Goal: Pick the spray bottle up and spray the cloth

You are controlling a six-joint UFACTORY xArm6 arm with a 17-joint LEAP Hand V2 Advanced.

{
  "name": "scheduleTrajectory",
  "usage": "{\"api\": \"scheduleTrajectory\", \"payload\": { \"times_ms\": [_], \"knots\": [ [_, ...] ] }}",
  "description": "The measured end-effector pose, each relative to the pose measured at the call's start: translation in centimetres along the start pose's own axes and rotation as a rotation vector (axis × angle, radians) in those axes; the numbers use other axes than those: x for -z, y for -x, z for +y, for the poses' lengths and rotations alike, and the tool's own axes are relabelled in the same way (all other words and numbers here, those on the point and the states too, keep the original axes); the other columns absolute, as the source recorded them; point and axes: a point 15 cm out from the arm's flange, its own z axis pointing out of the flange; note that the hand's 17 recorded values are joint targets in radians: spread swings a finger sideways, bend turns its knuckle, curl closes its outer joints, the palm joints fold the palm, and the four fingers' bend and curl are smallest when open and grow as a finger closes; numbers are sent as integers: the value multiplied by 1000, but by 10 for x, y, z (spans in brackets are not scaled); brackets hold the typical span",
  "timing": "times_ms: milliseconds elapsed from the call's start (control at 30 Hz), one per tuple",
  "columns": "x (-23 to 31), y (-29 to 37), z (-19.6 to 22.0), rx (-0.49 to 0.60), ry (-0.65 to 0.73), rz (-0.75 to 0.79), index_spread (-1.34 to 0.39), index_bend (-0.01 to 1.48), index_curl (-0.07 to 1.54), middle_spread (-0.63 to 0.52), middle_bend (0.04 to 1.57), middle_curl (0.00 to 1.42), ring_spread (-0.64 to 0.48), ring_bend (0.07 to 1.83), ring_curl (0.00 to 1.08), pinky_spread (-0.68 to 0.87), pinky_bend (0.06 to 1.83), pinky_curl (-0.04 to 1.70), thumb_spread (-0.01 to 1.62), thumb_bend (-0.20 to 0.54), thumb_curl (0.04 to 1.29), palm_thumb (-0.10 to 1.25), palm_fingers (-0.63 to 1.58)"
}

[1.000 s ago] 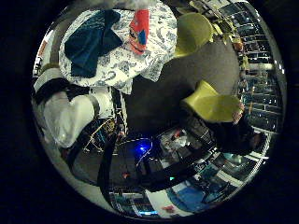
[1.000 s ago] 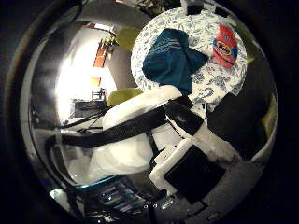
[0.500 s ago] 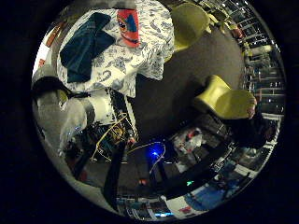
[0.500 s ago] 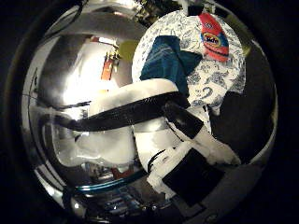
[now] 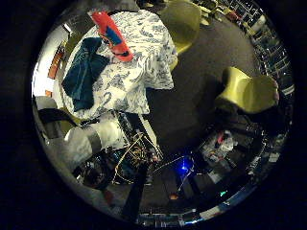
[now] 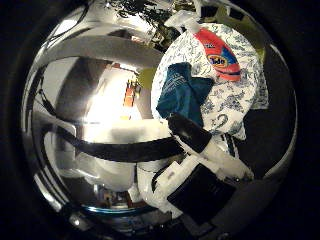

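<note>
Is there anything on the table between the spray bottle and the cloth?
Nothing visible. The spray bottle stands upright on the patterned tablecloth right beside the teal cloth, with only bare tablecloth around them.

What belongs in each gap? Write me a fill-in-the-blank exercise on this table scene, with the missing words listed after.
1. The spray bottle stands ____ on the patterned tablecloth.
2. The body of the spray bottle is mostly ____ in colour.
3. The dark teal cloth lies ____ the spray bottle, on the same tablecloth.
4. The chairs on the floor around the table are yellow-____.

Missing words: upright; red; beside; green
</note>
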Motion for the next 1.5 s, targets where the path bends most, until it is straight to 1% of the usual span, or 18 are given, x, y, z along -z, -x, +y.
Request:
{"api": "scheduleTrajectory", "payload": {
  "times_ms": [200,333,567,733,833,967,1100,1500],
  "knots": [
    [6,-22,0,-34,-12,-26,-224,174,362,100,305,356,210,412,253,383,826,-10,1157,-23,306,552,362],
    [6,-38,-6,-58,-61,-73,-214,163,349,111,312,358,211,437,258,392,842,-9,1150,-25,300,527,338],
    [-7,-53,-21,-74,-159,-172,-188,148,306,156,317,356,220,479,267,407,932,-4,1103,-28,291,482,224],
    [-19,-59,-23,-84,-162,-222,-167,130,268,194,330,356,249,495,271,425,1006,0,1027,-33,282,405,108],
    [-27,-61,-28,-85,-174,-255,-152,141,255,207,346,355,264,500,268,426,1022,-2,1008,-30,281,388,65],
    [-38,-70,-37,-94,-207,-280,-148,151,255,218,350,349,271,504,263,438,1033,-3,995,-23,289,401,47],
    [-43,-76,-49,-109,-248,-322,-147,158,262,220,351,344,277,505,260,440,1023,-3,1007,-21,297,455,48],
    [-65,-79,-70,-119,-324,-429,-136,158,274,216,359,337,262,507,254,441,985,-3,1014,-25,299,494,62]
  ]
}}
